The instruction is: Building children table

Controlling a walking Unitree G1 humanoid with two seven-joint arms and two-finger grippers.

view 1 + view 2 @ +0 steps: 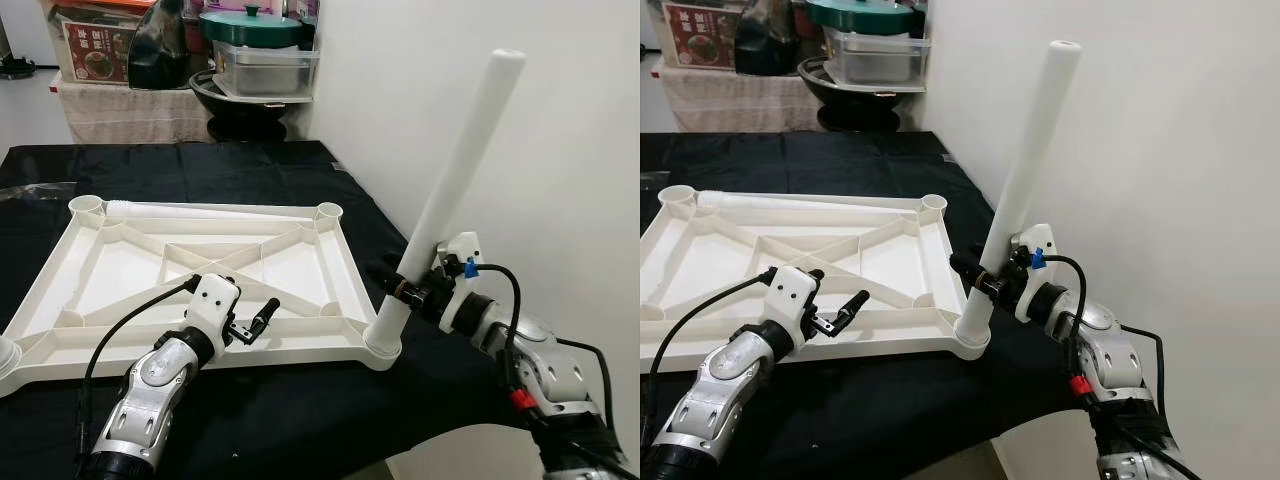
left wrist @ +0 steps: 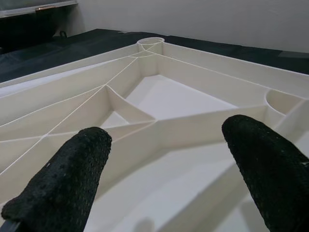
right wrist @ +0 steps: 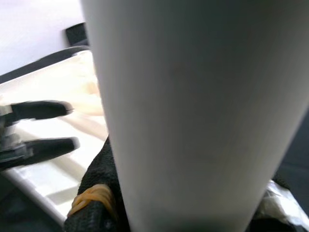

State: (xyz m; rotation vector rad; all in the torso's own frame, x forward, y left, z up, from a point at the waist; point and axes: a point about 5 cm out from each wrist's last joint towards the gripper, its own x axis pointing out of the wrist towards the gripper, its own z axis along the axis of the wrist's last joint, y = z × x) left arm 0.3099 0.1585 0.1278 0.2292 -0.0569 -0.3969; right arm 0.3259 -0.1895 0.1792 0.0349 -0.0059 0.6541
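The white children's table top (image 1: 300, 350) lies upside down on a black cloth, its ribs and corner sockets facing up. My right gripper (image 1: 405, 285) is shut on a long white table leg (image 1: 455, 170). The leg leans up and to the right, with its lower end in the near right corner socket (image 1: 383, 345). In the right wrist view the leg (image 3: 193, 106) is pressed against a black finger (image 3: 96, 193). My left gripper (image 1: 255, 322) hovers open over the top's near rim, its fingers (image 2: 63, 179) spread above the ribs (image 2: 193, 63). A second white leg (image 1: 170, 210) lies along the far rim.
A white wall (image 1: 560, 150) stands close on the right, beside the tilted leg. At the back a shelf holds a green-lidded pot (image 1: 250, 25), a clear plastic box and a printed box (image 1: 95, 50). The black cloth (image 1: 230, 160) drops off at the near right edge.
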